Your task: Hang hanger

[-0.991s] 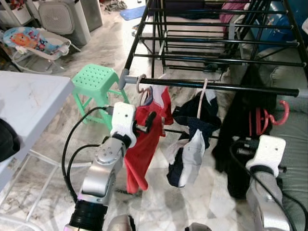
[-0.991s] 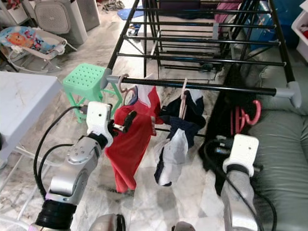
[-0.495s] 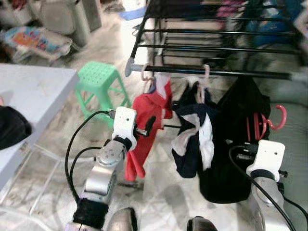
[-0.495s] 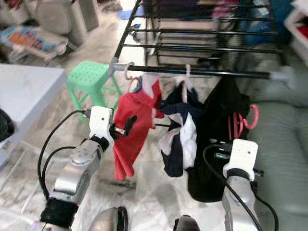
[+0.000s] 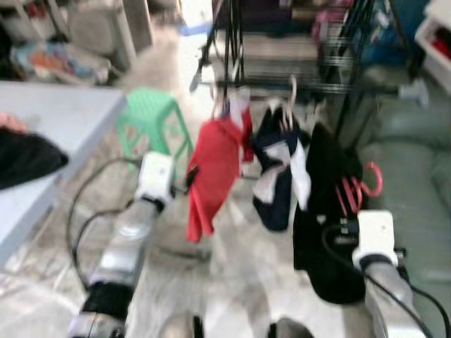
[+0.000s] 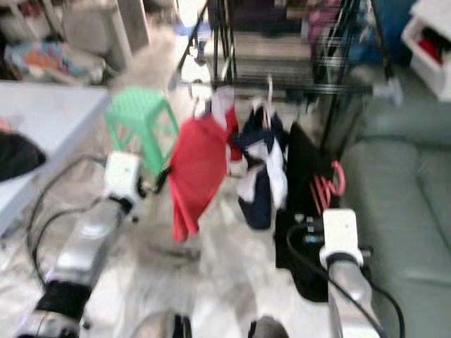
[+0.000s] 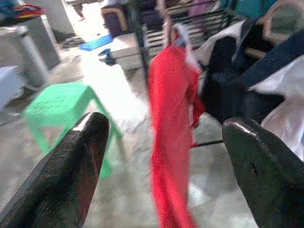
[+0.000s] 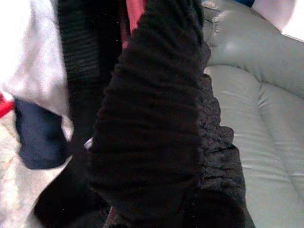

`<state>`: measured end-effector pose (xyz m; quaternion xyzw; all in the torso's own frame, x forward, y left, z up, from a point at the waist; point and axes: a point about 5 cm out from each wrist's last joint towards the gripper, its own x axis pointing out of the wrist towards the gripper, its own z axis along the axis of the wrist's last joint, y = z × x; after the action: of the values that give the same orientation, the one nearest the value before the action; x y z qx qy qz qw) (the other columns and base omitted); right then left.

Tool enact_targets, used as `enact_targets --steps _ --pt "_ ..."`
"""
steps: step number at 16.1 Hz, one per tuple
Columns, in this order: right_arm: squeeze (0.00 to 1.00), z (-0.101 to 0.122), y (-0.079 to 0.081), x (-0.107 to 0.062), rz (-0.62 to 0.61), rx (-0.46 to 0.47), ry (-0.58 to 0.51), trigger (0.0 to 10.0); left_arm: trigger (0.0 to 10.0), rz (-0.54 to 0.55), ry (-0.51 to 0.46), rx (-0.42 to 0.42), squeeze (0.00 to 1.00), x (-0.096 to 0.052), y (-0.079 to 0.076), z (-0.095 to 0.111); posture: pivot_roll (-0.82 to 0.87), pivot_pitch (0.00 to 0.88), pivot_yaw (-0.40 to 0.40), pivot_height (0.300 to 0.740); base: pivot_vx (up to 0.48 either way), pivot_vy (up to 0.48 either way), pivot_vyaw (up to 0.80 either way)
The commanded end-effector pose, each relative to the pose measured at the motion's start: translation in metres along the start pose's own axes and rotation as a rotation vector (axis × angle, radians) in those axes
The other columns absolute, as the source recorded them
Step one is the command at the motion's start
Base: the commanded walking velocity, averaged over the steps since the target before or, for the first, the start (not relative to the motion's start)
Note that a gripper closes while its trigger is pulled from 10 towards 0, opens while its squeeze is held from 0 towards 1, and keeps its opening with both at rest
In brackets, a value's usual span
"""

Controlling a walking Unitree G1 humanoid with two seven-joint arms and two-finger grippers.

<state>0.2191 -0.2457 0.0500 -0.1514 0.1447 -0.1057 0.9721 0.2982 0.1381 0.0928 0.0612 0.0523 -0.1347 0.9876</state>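
No writing was readable in the blurred head views. Nearest, the right gripper pressed into a black garment, fingers hidden. The left gripper was spread wide and empty before a red garment. A pink hanger hung against the black garment below the drying rack.

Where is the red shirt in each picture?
Left eye view: the red shirt hangs from the rack, left of centre, beside the left gripper.
Right eye view: it hangs left of centre, next to the navy and white clothes.
Left wrist view: it hangs in the middle, beyond the open jaws.
Right wrist view: black cloth covers most of the picture; I cannot pick the shirt out.
Shared landmark: the green stool.
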Motion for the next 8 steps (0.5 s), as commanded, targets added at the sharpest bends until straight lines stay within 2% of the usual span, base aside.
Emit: enact_targets --steps 1,2,3,5,6,8 --pt "0.0 0.005 -0.003 0.004 -0.043 -0.01 -0.049 10.0 10.0 -0.009 0.015 0.0 0.0 -0.004 -0.004 -0.007 -0.06 0.0 0.087 0.74 0.0 0.0 0.0" --pt "0.0 0.005 -0.005 0.002 -0.081 0.005 -0.073 10.0 10.0 0.0 0.029 -0.002 0.0 -0.009 -0.005 -0.014 -0.08 0.0 0.086 0.74 0.0 0.0 0.0" --pt "0.0 -0.001 -0.01 -0.002 -0.18 0.161 -0.02 10.0 10.0 0.012 0.052 -0.004 0.0 -0.018 -0.004 -0.023 -0.08 0.0 0.078 0.74 0.0 0.0 0.0" --pt "0.0 -0.003 -0.019 -0.007 -0.189 0.159 -0.041 10.0 10.0 0.039 0.055 -0.005 0.0 -0.028 -0.002 -0.031 -0.08 0.0 0.061 0.74 0.0 0.0 0.0" --pt "0.0 0.0 -0.024 -0.004 -0.195 0.083 -0.055 10.0 10.0 0.073 0.048 -0.01 0.0 -0.03 0.002 -0.031 -0.07 0.0 0.062 0.74 0.0 0.0 0.0" --pt "0.0 0.013 -0.023 0.01 -0.094 0.055 -0.094 10.0 10.0 0.148 0.035 -0.02 0.0 -0.03 0.006 -0.031 -0.05 0.0 0.054 0.74 0.0 0.0 0.0"
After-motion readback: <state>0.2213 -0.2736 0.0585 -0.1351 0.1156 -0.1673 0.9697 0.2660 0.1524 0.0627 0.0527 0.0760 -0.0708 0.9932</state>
